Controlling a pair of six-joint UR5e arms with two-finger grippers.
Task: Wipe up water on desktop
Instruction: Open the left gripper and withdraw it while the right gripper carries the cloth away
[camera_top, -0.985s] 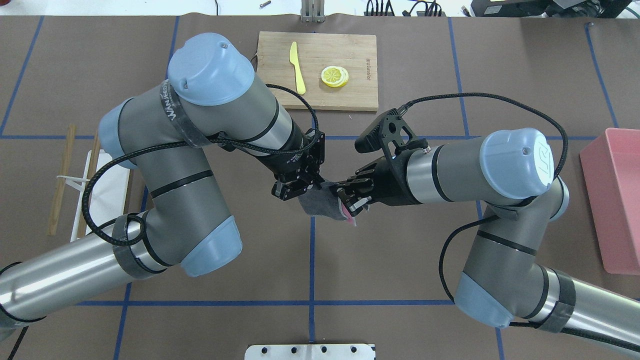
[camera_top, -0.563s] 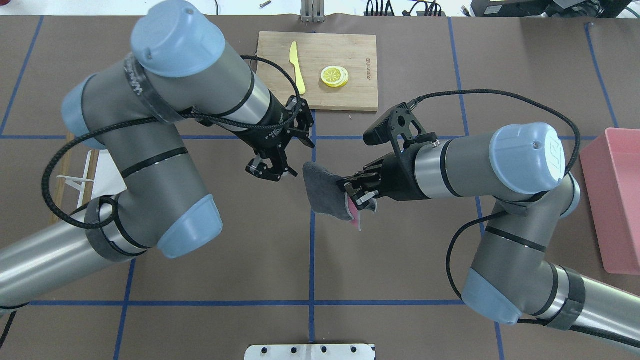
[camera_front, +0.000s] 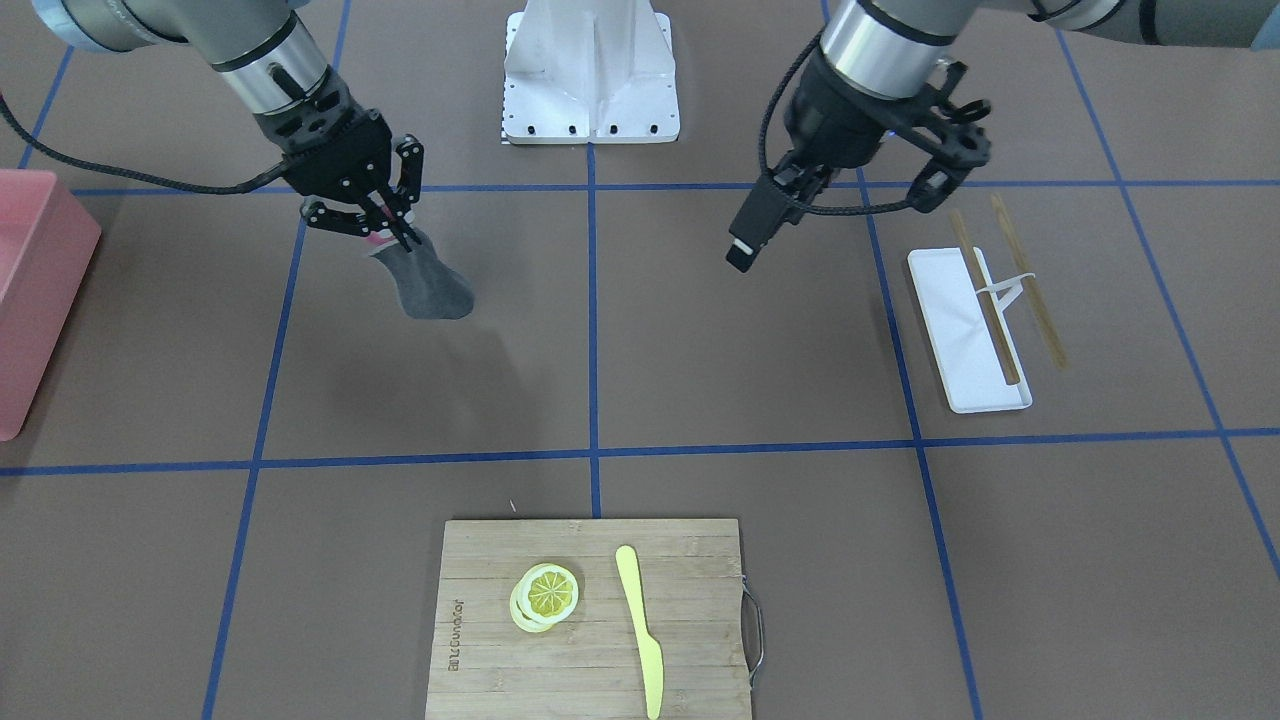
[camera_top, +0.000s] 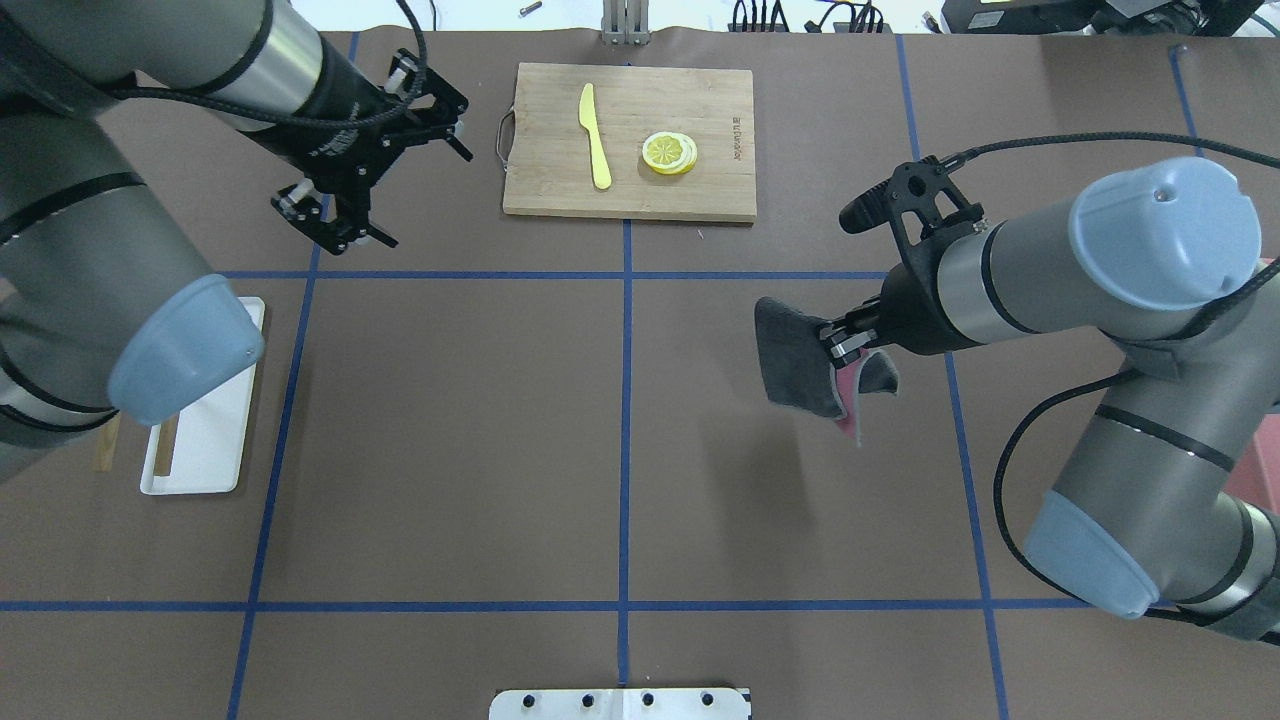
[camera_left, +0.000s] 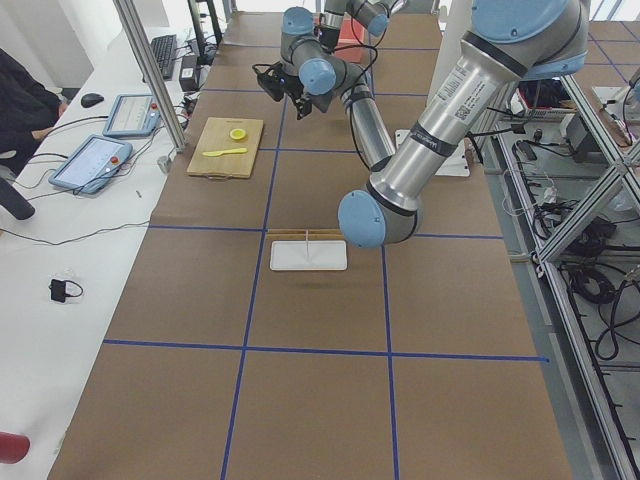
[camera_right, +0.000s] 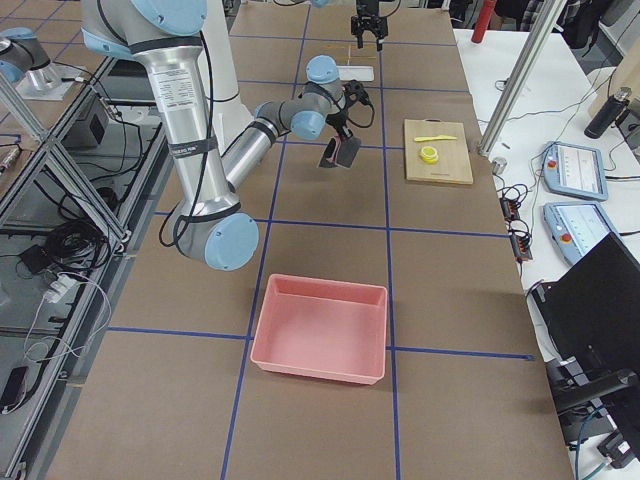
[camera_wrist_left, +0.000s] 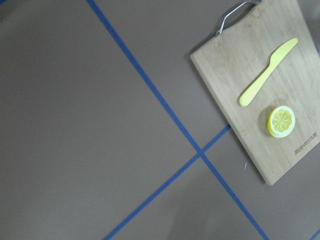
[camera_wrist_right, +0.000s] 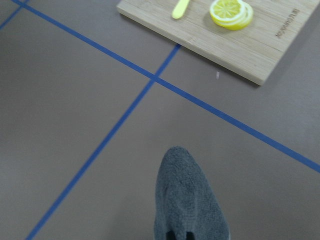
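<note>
The brown desktop (camera_top: 450, 450) with blue tape lines shows no water patch that I can make out. My right gripper (camera_top: 838, 345) is shut on a grey cloth (camera_top: 790, 365) with a pink underside. The cloth hangs above the desktop, right of centre. It also shows in the front view (camera_front: 432, 285), under the right gripper (camera_front: 385, 225), and in the right wrist view (camera_wrist_right: 187, 205). My left gripper (camera_top: 335, 228) is open and empty, raised over the far left of the desktop. It also shows in the front view (camera_front: 958, 145).
A bamboo cutting board (camera_top: 700, 190) at the far middle carries a yellow knife (camera_top: 595, 135) and lemon slices (camera_top: 669, 152). A white tray (camera_front: 965, 330) with chopsticks lies on the robot's left. A pink bin (camera_right: 320, 330) stands on its right. The base plate (camera_top: 620, 703) is at the near edge.
The left gripper has come off the cloth and swung away to the far left. The right gripper has carried the cloth to the right.
</note>
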